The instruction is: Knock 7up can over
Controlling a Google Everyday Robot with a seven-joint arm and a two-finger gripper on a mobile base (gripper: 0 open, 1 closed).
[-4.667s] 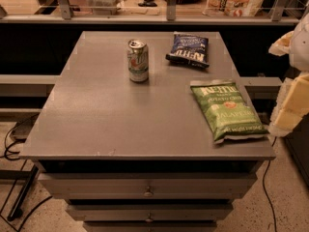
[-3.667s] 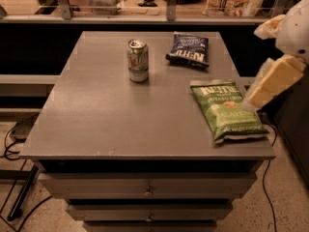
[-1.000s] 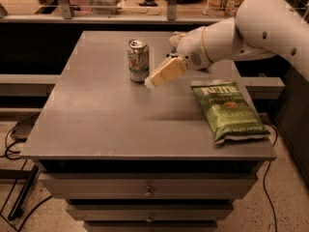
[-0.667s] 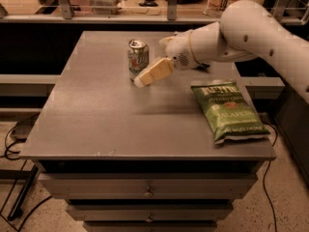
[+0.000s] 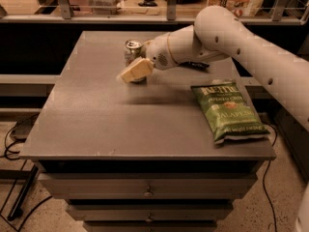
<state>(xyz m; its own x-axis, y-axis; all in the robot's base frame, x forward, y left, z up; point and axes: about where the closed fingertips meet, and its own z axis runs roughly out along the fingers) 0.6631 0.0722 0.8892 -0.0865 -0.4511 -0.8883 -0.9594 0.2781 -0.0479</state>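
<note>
Viewpoint: above the front edge of the table [image 5: 72, 129], facing down and forward.
Nearness: whole tabletop fits.
Gripper [image 5: 135, 70]: upper centre, at the 7up can [image 5: 131, 51].

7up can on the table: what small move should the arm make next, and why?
Probably a short push of the tool into the can, away from the arm. The can stands upright, and the tool sits right in front of it, covering its lower body.
</note>
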